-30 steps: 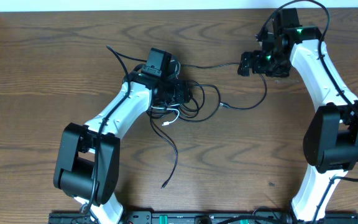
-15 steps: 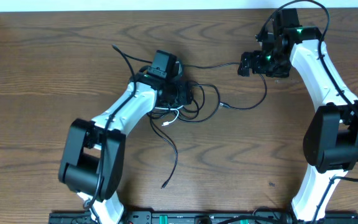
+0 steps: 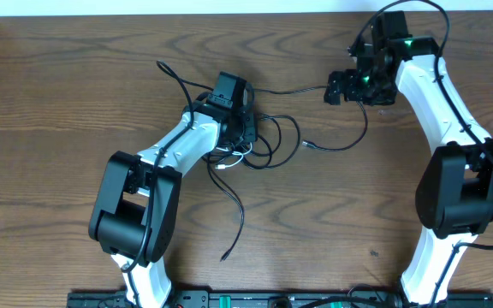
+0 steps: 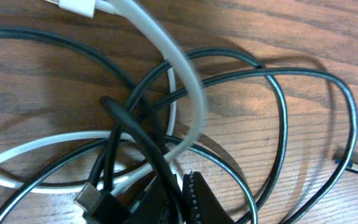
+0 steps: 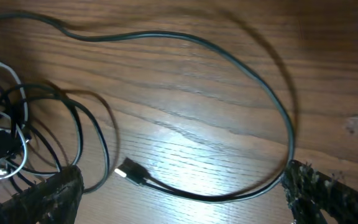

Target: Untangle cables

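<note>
Cables (image 4: 143, 142) lie looped together (black strands crossing one white cable (image 4: 190, 93)).

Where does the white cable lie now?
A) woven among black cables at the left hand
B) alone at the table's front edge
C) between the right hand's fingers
A: the left wrist view shows the white cable looping through the black cables beside the left hand; the right hand is open and away from it.
</note>
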{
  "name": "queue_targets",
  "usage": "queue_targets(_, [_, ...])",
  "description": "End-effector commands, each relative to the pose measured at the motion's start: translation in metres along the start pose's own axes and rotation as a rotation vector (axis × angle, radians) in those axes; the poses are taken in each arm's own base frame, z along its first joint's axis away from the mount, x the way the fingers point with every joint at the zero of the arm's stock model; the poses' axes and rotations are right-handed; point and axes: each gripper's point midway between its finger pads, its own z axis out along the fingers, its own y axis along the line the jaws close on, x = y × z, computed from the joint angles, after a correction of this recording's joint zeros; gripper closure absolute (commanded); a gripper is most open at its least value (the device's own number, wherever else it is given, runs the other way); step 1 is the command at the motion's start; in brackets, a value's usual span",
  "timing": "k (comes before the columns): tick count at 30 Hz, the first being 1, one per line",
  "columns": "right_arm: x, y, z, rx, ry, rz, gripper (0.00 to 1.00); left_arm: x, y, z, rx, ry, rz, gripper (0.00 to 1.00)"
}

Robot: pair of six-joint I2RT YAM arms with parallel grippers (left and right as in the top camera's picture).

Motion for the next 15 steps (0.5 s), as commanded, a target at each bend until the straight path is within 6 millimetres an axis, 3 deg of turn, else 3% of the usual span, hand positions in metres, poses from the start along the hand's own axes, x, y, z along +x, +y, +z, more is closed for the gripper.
queue_targets(1, [-0.002, 0.02, 0.002, -0.052, -0.01, -0.044, 0.01, -0.014, -0.004, -0.011, 0.015, -0.042, 0.011, 0.93])
queue_targets(3, [-0.003, 0.029, 0.002, -0.088, -0.017, -0.057, 0.01, -0.023, -0.023, -0.038, 0.102, -0.081, 0.036, 0.93])
queue_targets(6, [-0.005, 0.057, -0.002, -0.235, -0.03, -0.13, 0.01, -0.032, -0.06, -0.096, 0.276, -0.151, 0.078, 0.93])
queue_targets(9, [-0.006, 0.08, -0.009, -0.376, -0.044, -0.181, 0.02, -0.032, -0.079, -0.139, 0.361, -0.206, 0.112, 0.93])
queue_targets(11, [-0.006, 0.097, -0.017, -0.48, -0.056, -0.209, 0.02, -0.028, -0.086, -0.16, 0.396, -0.225, 0.129, 0.93])
queue_targets(15, [-0.009, 0.13, -0.054, -0.805, -0.109, -0.272, 0.02, -0.015, -0.101, -0.17, 0.496, -0.174, 0.157, 0.93])
